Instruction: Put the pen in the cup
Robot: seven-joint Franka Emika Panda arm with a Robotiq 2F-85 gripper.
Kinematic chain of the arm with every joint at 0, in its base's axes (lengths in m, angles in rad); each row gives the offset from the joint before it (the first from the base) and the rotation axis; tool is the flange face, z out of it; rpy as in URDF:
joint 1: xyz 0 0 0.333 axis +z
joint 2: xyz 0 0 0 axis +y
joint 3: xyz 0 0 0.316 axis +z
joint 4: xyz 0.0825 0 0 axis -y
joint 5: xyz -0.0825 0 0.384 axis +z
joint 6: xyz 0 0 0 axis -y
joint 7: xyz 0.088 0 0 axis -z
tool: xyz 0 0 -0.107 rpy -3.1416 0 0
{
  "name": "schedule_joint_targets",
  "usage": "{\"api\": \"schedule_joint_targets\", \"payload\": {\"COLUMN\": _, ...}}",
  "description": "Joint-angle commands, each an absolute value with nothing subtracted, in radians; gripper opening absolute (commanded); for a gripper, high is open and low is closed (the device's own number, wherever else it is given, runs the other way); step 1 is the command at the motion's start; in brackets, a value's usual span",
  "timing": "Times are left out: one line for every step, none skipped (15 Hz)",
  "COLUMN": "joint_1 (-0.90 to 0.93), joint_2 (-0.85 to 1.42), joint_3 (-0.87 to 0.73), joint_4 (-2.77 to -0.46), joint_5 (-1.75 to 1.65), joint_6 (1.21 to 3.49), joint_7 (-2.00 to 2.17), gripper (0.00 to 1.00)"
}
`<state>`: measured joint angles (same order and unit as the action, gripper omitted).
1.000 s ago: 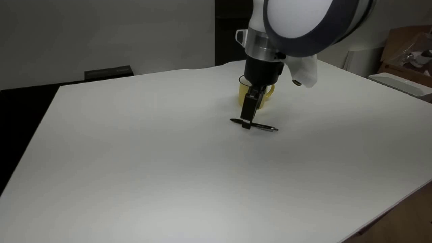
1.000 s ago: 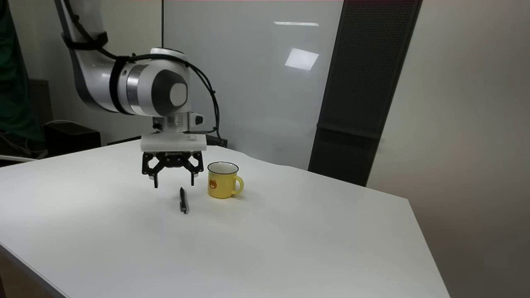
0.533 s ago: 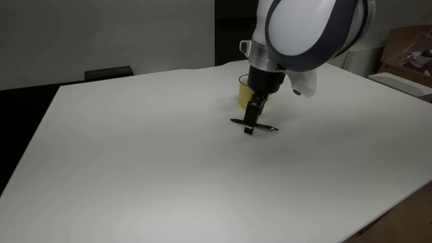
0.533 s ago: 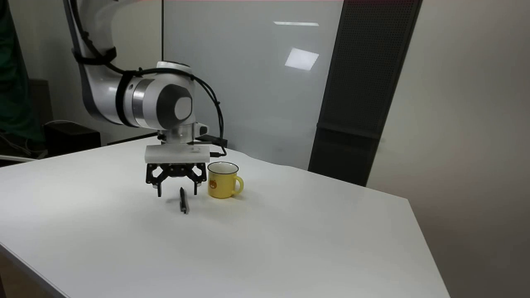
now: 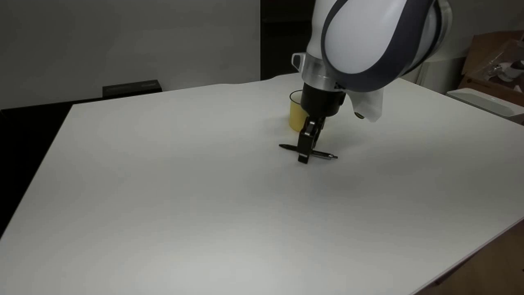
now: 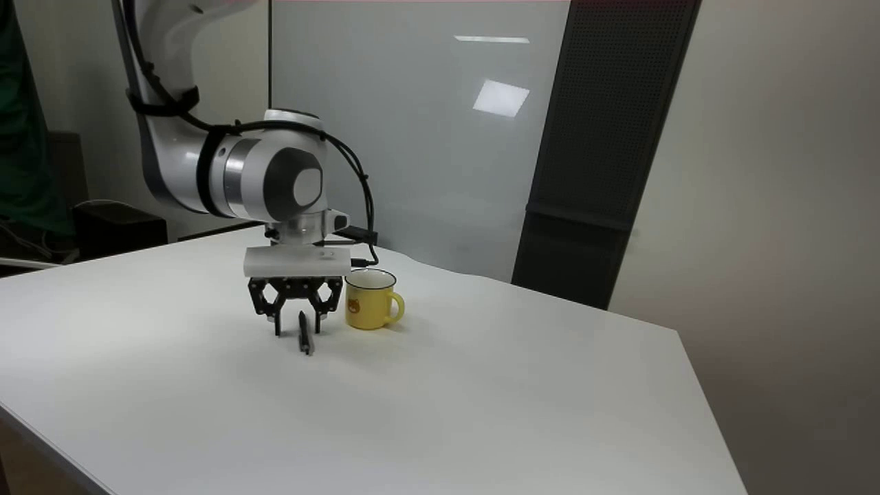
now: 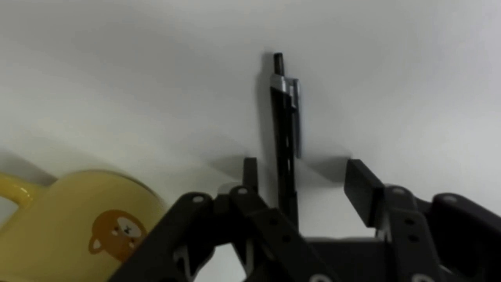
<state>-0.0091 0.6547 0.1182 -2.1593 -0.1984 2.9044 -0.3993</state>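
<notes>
The black pen (image 7: pixel 285 137) lies flat on the white table, its silver clip end pointing away from my gripper in the wrist view. My gripper (image 7: pixel 301 172) is low over it, one finger on each side. A gap shows between the pen and both fingers, narrower at the left one, so nothing is held. In an exterior view the gripper (image 6: pixel 298 333) straddles the pen (image 6: pixel 304 335) near the tabletop. The yellow cup (image 6: pixel 369 307) stands upright close beside the gripper, handle turned away. In an exterior view the arm partly hides the cup (image 5: pixel 297 116).
The white table (image 5: pixel 184 184) bears the pen and cup. A dark box (image 5: pixel 132 88) sits at its far edge by the wall. A black cable (image 6: pixel 364 189) loops down beside the wrist, close to the cup. A cardboard box (image 5: pixel 491 69) stands beyond the table.
My gripper has come down around the pen, and its fingers have drawn nearer to each other. Pen and cup lie where they were.
</notes>
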Motion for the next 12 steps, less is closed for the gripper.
{"api": "schedule_joint_targets", "payload": {"joint_1": -0.015, "joint_2": 0.666, "joint_3": 0.117, "joint_4": -2.142, "joint_5": -0.213, "joint_6": 2.92, "joint_7": -0.389, "gripper": 0.33}}
{"api": "schedule_joint_targets", "payload": {"joint_1": -0.015, "joint_2": 0.665, "joint_3": 0.117, "joint_4": -2.143, "joint_5": -0.214, "joint_6": 2.923, "joint_7": -0.389, "gripper": 0.25}}
{"api": "schedule_joint_targets", "payload": {"joint_1": -0.015, "joint_2": 0.664, "joint_3": 0.117, "joint_4": -2.143, "joint_5": -0.214, "joint_6": 2.925, "joint_7": -0.388, "gripper": 0.19}}
{"api": "schedule_joint_targets", "payload": {"joint_1": -0.016, "joint_2": 0.664, "joint_3": 0.117, "joint_4": -2.144, "joint_5": -0.213, "joint_6": 2.927, "joint_7": -0.388, "gripper": 0.12}}
{"api": "schedule_joint_targets", "payload": {"joint_1": -0.017, "joint_2": 0.664, "joint_3": 0.117, "joint_4": -2.144, "joint_5": -0.213, "joint_6": 2.927, "joint_7": -0.388, "gripper": 0.05}}
{"api": "schedule_joint_targets", "payload": {"joint_1": -0.017, "joint_2": 0.664, "joint_3": 0.117, "joint_4": -2.144, "joint_5": -0.213, "joint_6": 2.928, "joint_7": -0.388, "gripper": 0.01}}
{"api": "schedule_joint_targets", "payload": {"joint_1": -0.017, "joint_2": 0.663, "joint_3": 0.117, "joint_4": -2.145, "joint_5": -0.214, "joint_6": 2.928, "joint_7": -0.388, "gripper": 0.0}}
{"api": "schedule_joint_targets", "payload": {"joint_1": -0.017, "joint_2": 0.658, "joint_3": 0.118, "joint_4": -2.147, "joint_5": -0.213, "joint_6": 2.923, "joint_7": -0.389, "gripper": 0.0}}
{"api": "schedule_joint_targets", "payload": {"joint_1": -0.01, "joint_2": 0.647, "joint_3": 0.112, "joint_4": -2.151, "joint_5": -0.217, "joint_6": 2.913, "joint_7": -0.385, "gripper": 0.03}}
{"api": "schedule_joint_targets", "payload": {"joint_1": -0.004, "joint_2": 0.628, "joint_3": 0.11, "joint_4": -2.157, "joint_5": -0.218, "joint_6": 2.898, "joint_7": -0.38, "gripper": 0.03}}
{"api": "schedule_joint_targets", "payload": {"joint_1": -0.002, "joint_2": 0.611, "joint_3": 0.109, "joint_4": -2.162, "joint_5": -0.218, "joint_6": 2.883, "joint_7": -0.377, "gripper": 0.03}}
{"api": "schedule_joint_targets", "payload": {"joint_1": -0.003, "joint_2": 0.586, "joint_3": 0.113, "joint_4": -2.168, "joint_5": -0.214, "joint_6": 2.863, "joint_7": -0.376, "gripper": 0.03}}
